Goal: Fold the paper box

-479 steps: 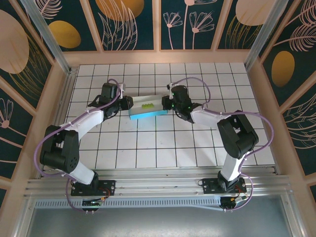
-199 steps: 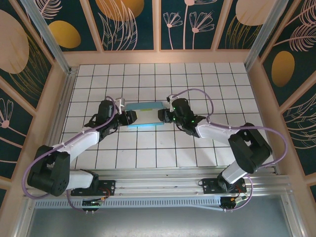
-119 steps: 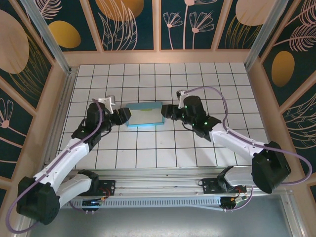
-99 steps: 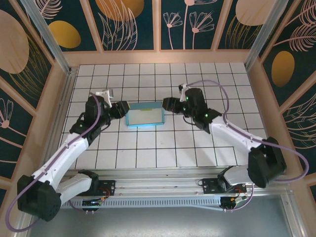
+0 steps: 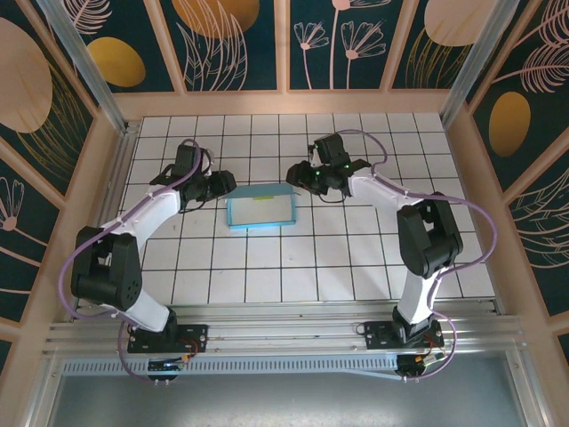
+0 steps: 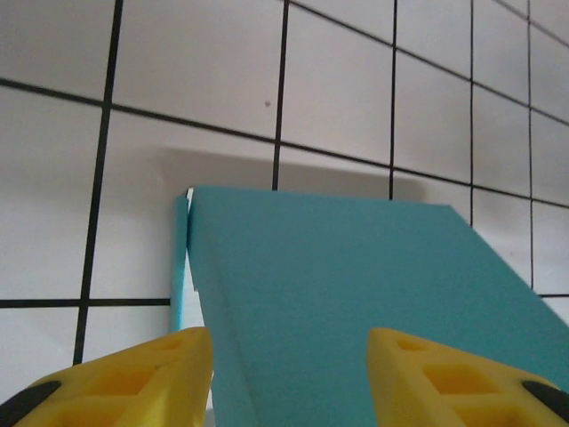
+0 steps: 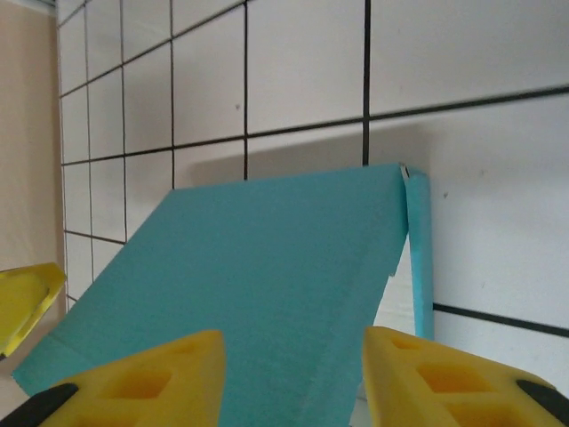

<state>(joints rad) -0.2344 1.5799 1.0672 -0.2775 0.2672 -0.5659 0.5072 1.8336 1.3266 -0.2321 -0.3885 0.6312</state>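
Observation:
The paper box (image 5: 260, 208) lies on the tiled table as a shallow light-blue rectangle, its lid flap sloping over it. My left gripper (image 5: 224, 184) hovers just off the box's far left corner, jaws open, nothing between them. My right gripper (image 5: 296, 175) stands off the far right corner, also open and empty. In the left wrist view the blue lid (image 6: 356, 285) spreads past both yellow fingers of the left gripper (image 6: 289, 342). In the right wrist view the lid (image 7: 258, 258) lies ahead of the right gripper (image 7: 293, 342), with a thin side flap (image 7: 418, 249) at its right edge.
The white tiled table (image 5: 356, 258) is ringed by a low wooden wall (image 5: 284, 102) at the back and sides. Both arm bases sit on the metal rail (image 5: 284, 334) at the near edge. A yellow finger of the left gripper (image 7: 27, 302) shows beyond the box.
Both grippers have left the box's short ends and drawn back toward its far corners. The box, earlier carried and tilted between them, now rests flat on the tiles.

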